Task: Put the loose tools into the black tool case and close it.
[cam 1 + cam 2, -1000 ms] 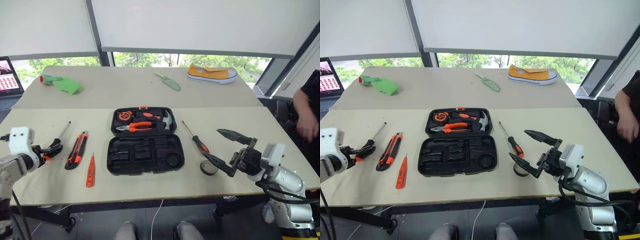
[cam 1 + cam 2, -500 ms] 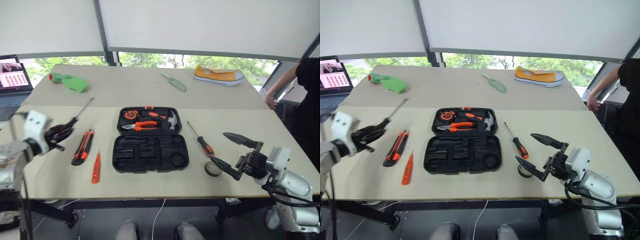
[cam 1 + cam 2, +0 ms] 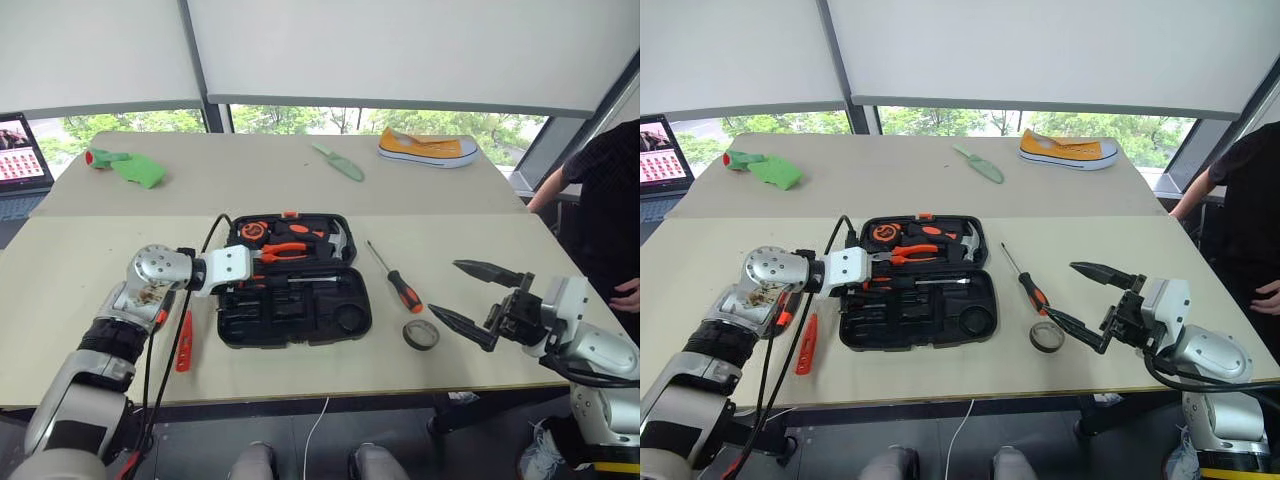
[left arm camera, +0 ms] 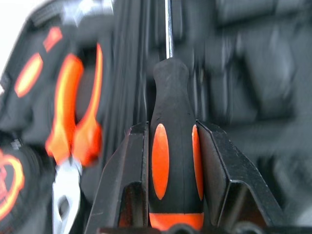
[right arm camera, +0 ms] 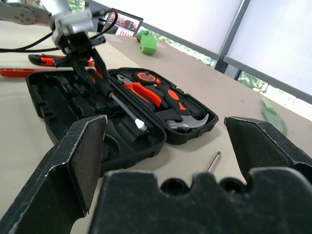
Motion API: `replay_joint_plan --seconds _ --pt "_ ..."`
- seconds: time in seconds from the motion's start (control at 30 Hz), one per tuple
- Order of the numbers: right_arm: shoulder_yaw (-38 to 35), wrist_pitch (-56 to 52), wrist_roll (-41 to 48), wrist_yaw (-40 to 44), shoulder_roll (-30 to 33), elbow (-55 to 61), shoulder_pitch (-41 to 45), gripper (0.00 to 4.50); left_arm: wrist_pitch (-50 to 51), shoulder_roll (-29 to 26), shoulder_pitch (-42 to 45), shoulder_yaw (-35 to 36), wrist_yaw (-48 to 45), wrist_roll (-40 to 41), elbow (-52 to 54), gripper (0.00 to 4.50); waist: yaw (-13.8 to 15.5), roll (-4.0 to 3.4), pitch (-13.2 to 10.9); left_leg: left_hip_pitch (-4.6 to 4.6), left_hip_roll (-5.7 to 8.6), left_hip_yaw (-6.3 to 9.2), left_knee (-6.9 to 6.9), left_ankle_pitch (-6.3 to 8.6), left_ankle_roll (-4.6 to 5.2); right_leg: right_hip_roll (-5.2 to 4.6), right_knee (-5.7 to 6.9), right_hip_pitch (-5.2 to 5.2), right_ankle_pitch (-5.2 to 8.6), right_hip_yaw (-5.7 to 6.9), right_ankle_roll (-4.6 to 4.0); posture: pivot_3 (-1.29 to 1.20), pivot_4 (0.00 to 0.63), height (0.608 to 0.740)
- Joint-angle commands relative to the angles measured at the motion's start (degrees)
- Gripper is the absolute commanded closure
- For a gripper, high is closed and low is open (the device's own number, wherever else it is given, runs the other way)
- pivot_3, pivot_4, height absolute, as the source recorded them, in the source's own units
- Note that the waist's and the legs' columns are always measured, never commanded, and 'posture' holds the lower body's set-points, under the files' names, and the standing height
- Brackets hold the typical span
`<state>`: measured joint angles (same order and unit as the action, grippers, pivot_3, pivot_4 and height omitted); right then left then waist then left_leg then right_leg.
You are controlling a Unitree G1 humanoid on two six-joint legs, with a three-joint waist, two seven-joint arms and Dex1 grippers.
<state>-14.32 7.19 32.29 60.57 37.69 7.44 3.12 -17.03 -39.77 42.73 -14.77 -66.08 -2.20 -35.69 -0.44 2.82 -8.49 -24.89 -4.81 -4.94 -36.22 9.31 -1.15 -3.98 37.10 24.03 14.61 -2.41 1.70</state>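
Your left gripper (image 4: 173,146) is clamped on the orange-black handle of a screwdriver (image 4: 171,141); its steel shaft points ahead of the fingers, over the open black tool case (image 3: 345,315). The case is matte moulded plastic with rounded corners and recessed slots. The pliers (image 3: 285,253) and hammer (image 3: 335,240) sit in the lid half just past that claw. Your right gripper (image 3: 478,297) has its jaws spread wide, holding nothing. The tape roll (image 3: 420,334) lies just beside its lower finger, the second screwdriver (image 3: 398,283) between it and the case. The slim tester screwdriver (image 3: 184,340) lies to the left of your left claw, nearer the table's front edge.
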Motion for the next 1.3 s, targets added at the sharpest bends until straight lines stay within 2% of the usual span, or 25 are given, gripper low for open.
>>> replay_joint_plan --seconds 0.03,0.27,0.33,0.43,0.47,0.57,0.67,0.87,1.07,1.3 --pt "-1.66 -0.44 0.37 -1.2 0.04 2.92 -1.02 0.0 -3.5 0.53 2.47 0.36 0.24 -1.23 -3.33 3.55 0.24 -0.01 0.0 -0.03 0.01 0.0 -0.03 0.0 0.0 -0.01 0.0 0.0 -0.01 0.0 0.02 0.0 0.15 0.74" --pt "-1.56 -1.7 0.39 -2.92 0.17 4.87 -2.12 0.0 -5.73 1.23 3.65 0.06 0.68 -3.67 -6.81 3.55 0.89 -0.01 0.0 -0.08 0.0 0.0 -0.2 -0.01 0.01 -0.02 0.03 -0.02 -0.06 -0.01 0.08 0.0 0.15 0.74" --pt "-1.34 -2.38 0.63 -3.38 0.02 5.79 -2.37 0.0 -5.53 1.92 4.07 0.75 1.3 -3.21 -7.49 2.52 0.99 -0.02 0.0 -0.08 0.0 0.01 -0.22 -0.02 0.03 -0.01 0.05 -0.02 -0.07 -0.01 0.08 0.0 0.15 0.74" --pt "-1.24 -3.12 0.89 -3.68 -0.02 6.5 -2.65 0.0 -5.6 3.56 4.09 3.01 1.19 0.07 -7.25 1.65 1.19 -0.06 0.0 -0.07 0.0 0.05 -0.3 -0.03 0.04 0.0 0.08 -0.08 -0.08 0.0 0.1 0.0 0.15 0.74" --pt "-1.12 -3.89 1.19 -3.72 0.11 6.9 -2.91 0.0 -5.04 4.9 3.68 5.39 0.48 3.77 -6.19 1.23 1.19 -0.06 0.0 -0.1 0.01 0.05 -0.34 -0.04 0.06 -0.01 0.08 -0.07 -0.09 0.0 0.13 0.0 0.15 0.74" --pt "-1.05 -5.29 0.94 -3.78 0.67 7.53 -3.84 0.0 -0.16 7.35 1.89 10.97 -1.23 12.23 -2.85 1.23 1.23 -0.06 0.0 -0.26 0.02 0.06 -0.43 -0.04 0.06 -0.05 0.06 -0.04 -0.11 0.03 0.16 0.0 0.15 0.74" --pt "-1.35 -5.77 0.58 -3.99 0.47 7.49 -4.52 0.0 4.8 8.37 0.04 13.02 0.18 14.27 -1.21 2.04 1.06 -0.06 0.0 -0.35 0.02 0.07 -0.47 -0.02 0.1 -0.04 0.04 0.02 -0.12 0.02 0.17 0.0 0.15 0.74" --pt "-0.78 -6.18 -0.11 -4.58 -0.02 7.61 -4.82 0.0 10.28 10.19 -3.73 10.13 3.68 10.35 3.2 4.4 0.98 -0.09 0.01 -0.32 0.01 0.11 -0.51 -0.02 0.11 0.02 0.07 0.0 -0.13 0.01 0.19 0.0 0.15 0.74" --pt "-0.76 -6.41 -0.62 -5.41 -0.2 7.77 -5.46 0.0 12.91 10.2 -5.29 5.44 6.48 3.78 3.62 4.47 1.23 -0.15 0.05 -0.31 0.04 0.13 -0.56 -0.02 0.11 0.0 0.05 -0.09 -0.14 0.01 0.21 0.0 0.15 0.74" --pt "-0.97 -7.53 -0.85 -7.55 -0.66 9.57 -8.32 0.0 14.35 10.24 -5.26 3.38 4.52 2.71 4.87 4.47 1.24 -0.25 0.11 -0.23 0.05 0.16 -0.56 -0.02 0.11 0.0 0.04 -0.2 -0.14 0.0 0.21 0.0 0.15 0.74"
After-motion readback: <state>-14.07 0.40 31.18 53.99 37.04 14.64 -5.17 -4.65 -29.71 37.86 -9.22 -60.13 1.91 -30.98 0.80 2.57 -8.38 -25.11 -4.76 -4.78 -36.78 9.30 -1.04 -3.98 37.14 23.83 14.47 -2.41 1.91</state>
